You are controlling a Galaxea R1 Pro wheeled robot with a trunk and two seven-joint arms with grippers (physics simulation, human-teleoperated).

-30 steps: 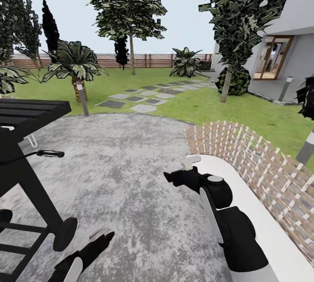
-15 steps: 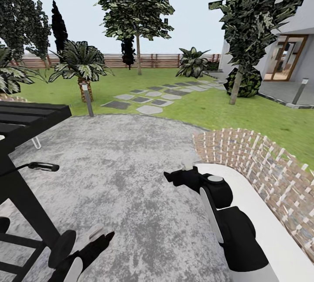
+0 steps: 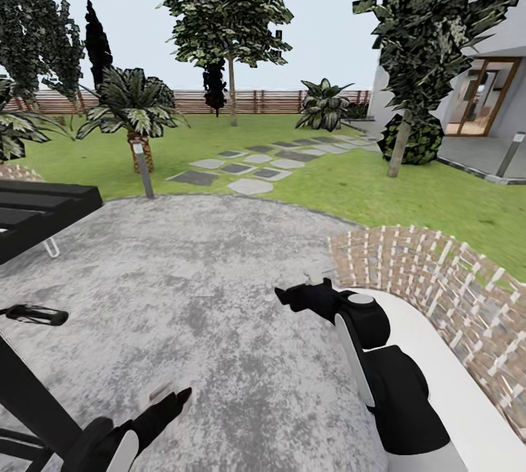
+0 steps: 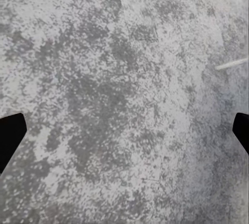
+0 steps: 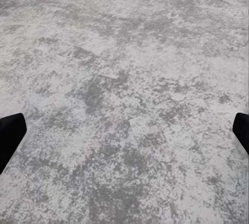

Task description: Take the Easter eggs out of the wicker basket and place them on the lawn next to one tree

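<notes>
Both grippers hang over the grey gravel (image 3: 219,289) and hold nothing. The left gripper (image 4: 124,130) has its two black fingers far apart, one at each side of the left wrist view, with only speckled gravel between them. The right gripper (image 5: 124,130) is spread just as wide, and only rough grey ground lies between its fingers too. From the head view, the right gripper (image 3: 296,298) sits at the end of a fat black and white arm (image 3: 387,377). The left gripper (image 3: 164,402) pokes out low down, near a black metal stand (image 3: 33,399).

The gravel is bumpy and blotchy, shaped like a big round patch. A curved wicker seat (image 3: 431,289) with a smooth white cushion stands on it on the right. Past the gravel lies the flat green lawn (image 3: 351,183) with grey stepping stones (image 3: 248,165). A tree (image 3: 230,26) with a pale straight trunk stands far back by the brown slat fence (image 3: 263,101). The white house (image 3: 482,85) is on the right.
</notes>
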